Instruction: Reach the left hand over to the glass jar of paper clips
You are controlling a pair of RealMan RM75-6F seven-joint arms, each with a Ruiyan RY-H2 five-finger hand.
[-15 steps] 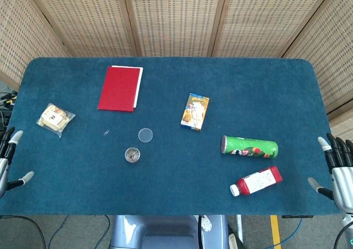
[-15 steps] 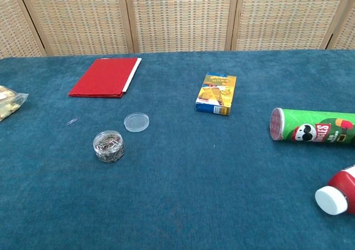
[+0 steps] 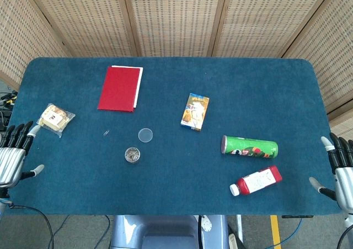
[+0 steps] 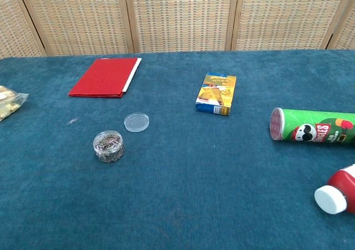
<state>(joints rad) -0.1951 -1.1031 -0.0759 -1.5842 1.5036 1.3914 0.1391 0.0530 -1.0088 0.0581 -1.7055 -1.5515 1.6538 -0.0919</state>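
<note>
The glass jar (image 3: 132, 154) — lidless, full of paper clips — stands near the table's front, its clear lid (image 3: 145, 135) just behind. The left hand (image 3: 13, 158) hovers at the left edge, fingers spread, holding nothing — well apart from the jar.

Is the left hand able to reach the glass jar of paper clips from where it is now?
Probably yes. The left hand is open at the table edge, and only bare cloth lies between it and the glass jar. The snack bag sits off that line.

Tablecloth (image 3: 165, 183) deep blue; folder (image 3: 118, 88) red; tube (image 3: 250, 147) green beside red bottle (image 3: 259, 180), white cap; box (image 3: 194, 111) yellow-orange.
</note>
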